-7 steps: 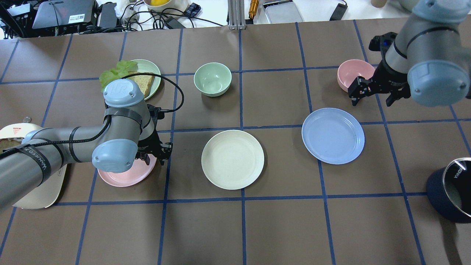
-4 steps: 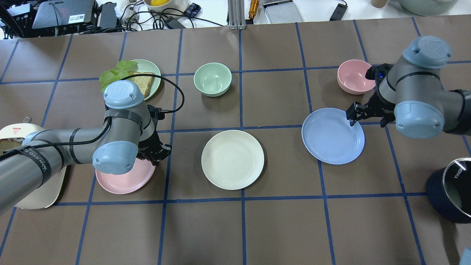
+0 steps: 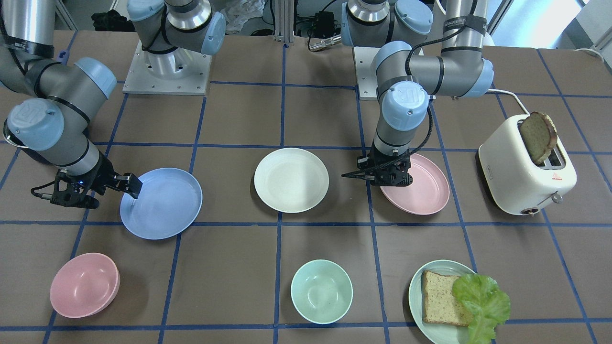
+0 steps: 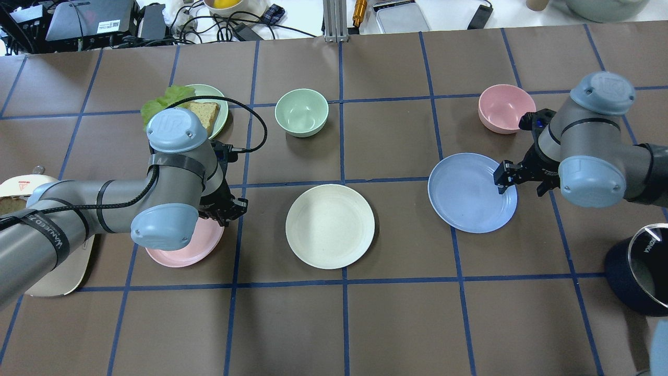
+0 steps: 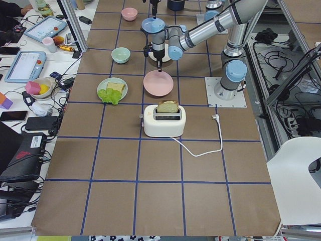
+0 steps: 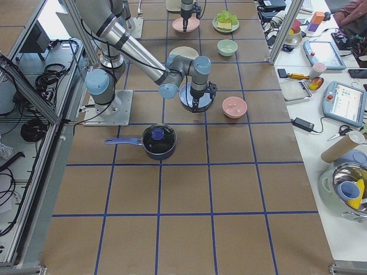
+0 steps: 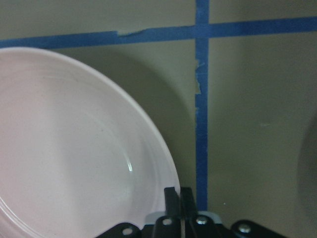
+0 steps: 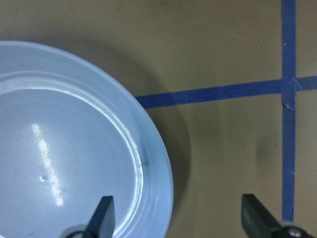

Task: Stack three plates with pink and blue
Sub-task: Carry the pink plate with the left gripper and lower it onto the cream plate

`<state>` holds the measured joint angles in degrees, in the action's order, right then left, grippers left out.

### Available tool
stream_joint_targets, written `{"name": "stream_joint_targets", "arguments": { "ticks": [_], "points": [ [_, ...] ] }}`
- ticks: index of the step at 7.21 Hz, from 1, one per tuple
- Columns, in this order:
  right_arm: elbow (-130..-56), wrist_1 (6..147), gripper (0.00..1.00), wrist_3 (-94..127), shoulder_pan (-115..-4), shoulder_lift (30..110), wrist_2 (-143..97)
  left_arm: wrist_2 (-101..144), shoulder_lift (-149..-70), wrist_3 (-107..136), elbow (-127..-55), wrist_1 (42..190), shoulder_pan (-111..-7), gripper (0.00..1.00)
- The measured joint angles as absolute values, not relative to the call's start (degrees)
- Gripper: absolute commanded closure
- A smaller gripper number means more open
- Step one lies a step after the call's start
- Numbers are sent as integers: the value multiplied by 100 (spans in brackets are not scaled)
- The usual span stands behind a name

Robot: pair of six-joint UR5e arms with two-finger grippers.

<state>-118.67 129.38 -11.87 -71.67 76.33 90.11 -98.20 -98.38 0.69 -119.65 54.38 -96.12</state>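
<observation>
The pale pink plate [image 4: 180, 248] lies at the left, and my left gripper [image 4: 228, 209] is shut on its right rim. In the left wrist view the closed fingers [image 7: 172, 201] pinch the edge of the pink plate [image 7: 74, 148], which casts a shadow below it. The cream-white plate [image 4: 330, 226] lies flat in the middle, untouched. The light blue plate [image 4: 467, 196] lies at the right. My right gripper [image 4: 519, 180] is open and low over its right rim. In the right wrist view one finger is over the blue plate [image 8: 64, 148] and the other is outside it.
A pink bowl [image 4: 503, 108] stands behind the blue plate and a mint bowl [image 4: 301, 112] behind the cream one. A pale green plate [image 4: 222, 107] with bread and lettuce is at the back left. A toaster [image 3: 521, 177] is at the far left and a dark pot [image 4: 639, 277] at the front right.
My right gripper moved from beside the pink bowl down to the blue plate's right rim. My left gripper closed on the pink plate's rim, and the plate shifted slightly right.
</observation>
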Motion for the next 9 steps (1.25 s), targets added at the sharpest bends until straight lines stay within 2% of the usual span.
{"name": "stream_joint_targets", "arguments": {
  "ticks": [4,5,6,7,9],
  "points": [
    [-11890,12937,11,-1187,-7286,7671,9024,-9764,-10181,1358,-10684,6263,-11161,100],
    [-11898,12937,20,-1192,-7280,7653,9019,-9555,-10351,1744,-10384,6368,-11528,100],
    [-11909,12937,36,-1194,-7271,7641,9013,-9397,-10553,1980,-10132,6464,-11859,100],
    [-11919,12937,42,-1195,-7265,7632,9012,-9277,-10744,2074,-9982,6503,-12092,100],
    [-11925,12932,42,-1195,-7252,7617,9015,-9150,-11031,2122,-9860,6489,-12364,100]
  ]
}}
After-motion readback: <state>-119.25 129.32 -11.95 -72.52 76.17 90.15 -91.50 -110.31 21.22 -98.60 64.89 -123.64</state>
